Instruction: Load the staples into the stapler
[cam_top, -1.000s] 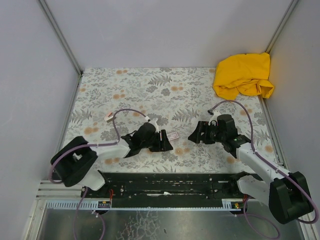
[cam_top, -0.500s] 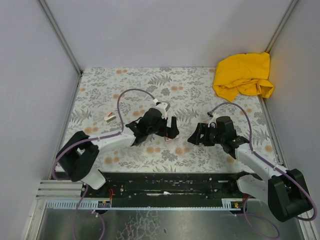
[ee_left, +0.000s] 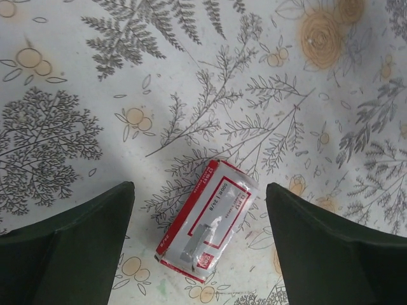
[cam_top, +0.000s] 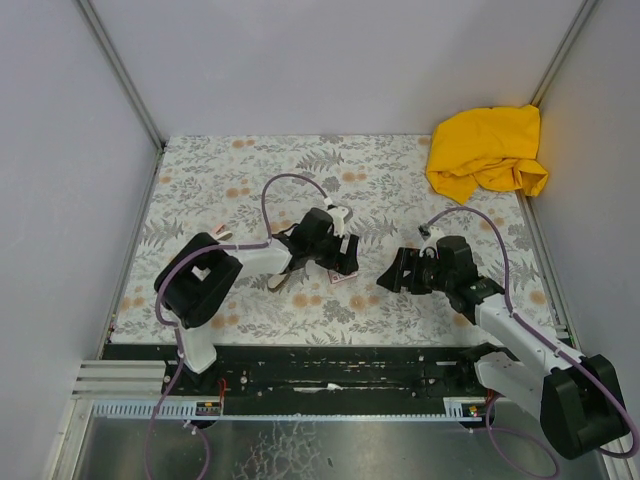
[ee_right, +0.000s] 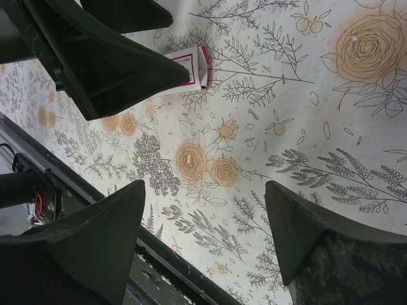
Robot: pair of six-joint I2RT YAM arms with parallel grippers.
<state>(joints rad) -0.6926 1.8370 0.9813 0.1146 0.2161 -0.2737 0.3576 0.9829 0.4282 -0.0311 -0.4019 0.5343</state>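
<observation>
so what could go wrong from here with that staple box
1. The staple box lies diagonally between the fingers of the open left gripper; closing now may catch its corners, twisting or crushing it.
2. The open right gripper sits close by, so both reaching in could collide.
3. The stapler lies right beside the left arm, which might knock it.

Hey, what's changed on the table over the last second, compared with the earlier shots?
The left fingers moved farther from the arm's base and opened. They have moved to the white-and-red staple box, which now lies flat on the table between them, untouched and slightly shifted. The right fingers, open, the stapler and the yellow cloth stayed about where they were.
</observation>
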